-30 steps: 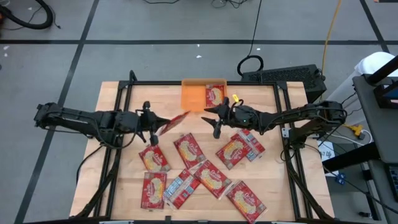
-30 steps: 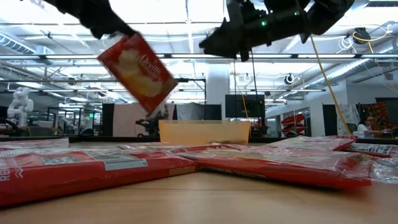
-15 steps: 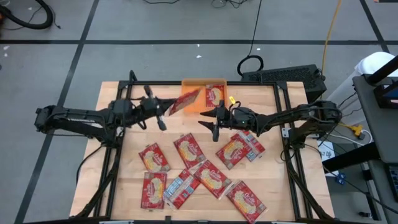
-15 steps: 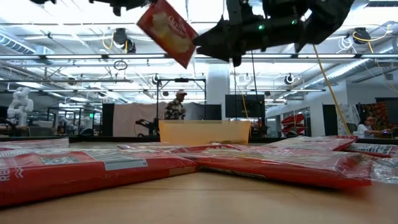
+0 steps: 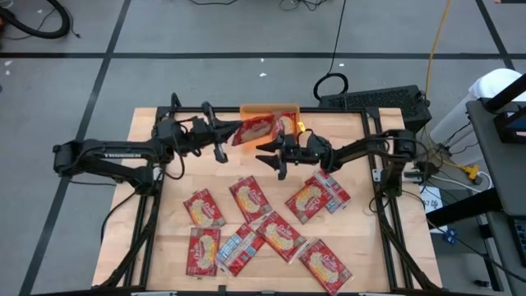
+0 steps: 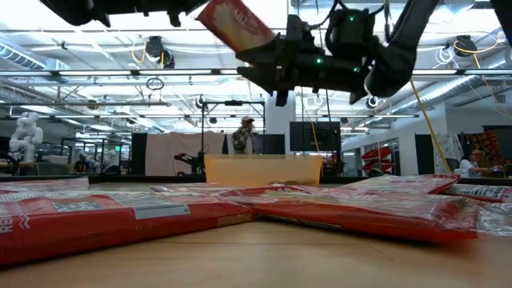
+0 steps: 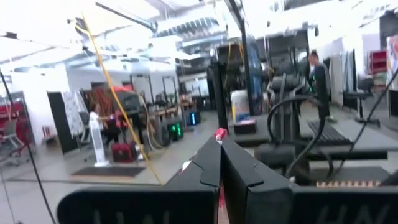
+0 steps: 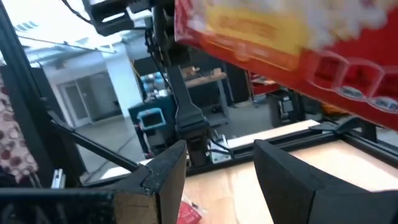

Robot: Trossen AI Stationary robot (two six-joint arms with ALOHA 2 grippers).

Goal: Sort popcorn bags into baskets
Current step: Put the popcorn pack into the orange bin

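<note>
Nearest the front edge of the desk [image 5: 148, 238], eight loose popcorn bags [image 5: 279, 237] lie flat and scattered, red faces up, one showing a silver-grey side; they rest well clear of both arms.

Farther back, the right hand [image 5: 279, 158] hangs above the desk with its fingers spread and nothing between them. It sits just beside the front of the orange basket [image 5: 267, 108] and nearer than the left hand to the loose bags on its own side.

Higher than it, the left hand [image 5: 220, 141] has its fingers pressed together on one edge of a popcorn bag [image 5: 255, 130], held aloft. The carried bag's long axis runs out from the fingertips toward the basket, and its free end overhangs the basket's left half. In the low view it hangs high above the basket wall [image 6: 262, 170], tilted, not yet lowered in.

Farthest back, the basket stands at the desk's rear edge, with another red bag [image 5: 285, 125] apparently already lying in its right half. I judge that the drop turns on the held bag clearing that packet and the near rim.
</note>
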